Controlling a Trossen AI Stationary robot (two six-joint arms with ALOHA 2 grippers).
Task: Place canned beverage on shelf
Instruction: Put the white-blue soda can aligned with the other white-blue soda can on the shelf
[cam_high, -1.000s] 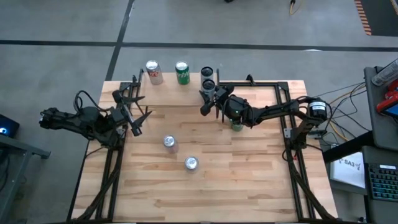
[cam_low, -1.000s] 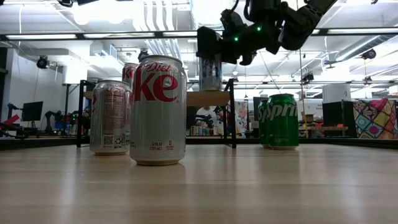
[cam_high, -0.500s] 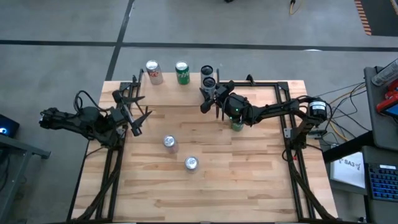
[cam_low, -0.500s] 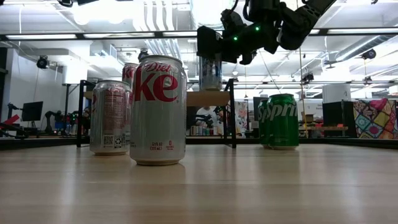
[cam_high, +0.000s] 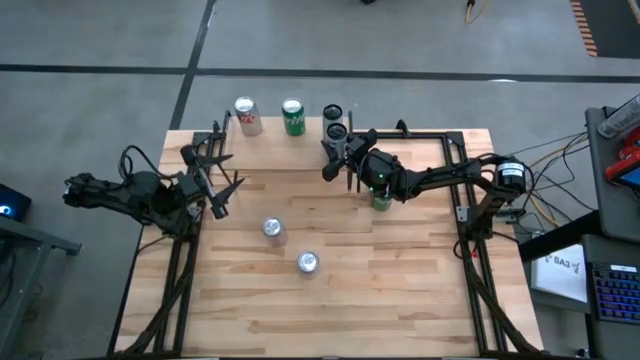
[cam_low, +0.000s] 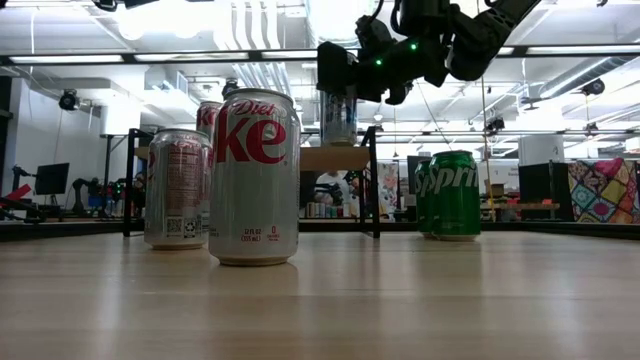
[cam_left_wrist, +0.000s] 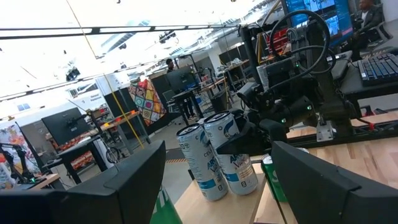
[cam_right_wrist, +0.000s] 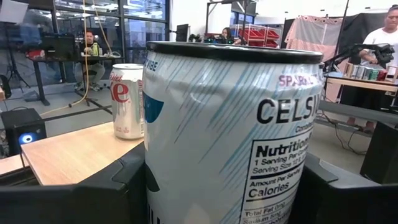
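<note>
The right gripper (cam_high: 337, 152) squeezes a tall white and blue drink can (cam_right_wrist: 230, 137), standing up on the small light-wood shelf with thin black legs (cam_low: 335, 158) at the far side. It sits beside another can just like it (cam_left_wrist: 200, 158), near the shelf's right edge, so there is little room there. The left gripper (cam_high: 218, 190) waits at the left, fingers spread, holding nothing.

Pale wood counter (cam_high: 400, 290) with visible plank seams and a soft sheen; light-wood shelf (cam_low: 335, 158); glossy metal Diet Coke can (cam_low: 254, 178); shiny green Sprite can (cam_low: 455, 194); matt black fingers (cam_right_wrist: 81, 199)
</note>
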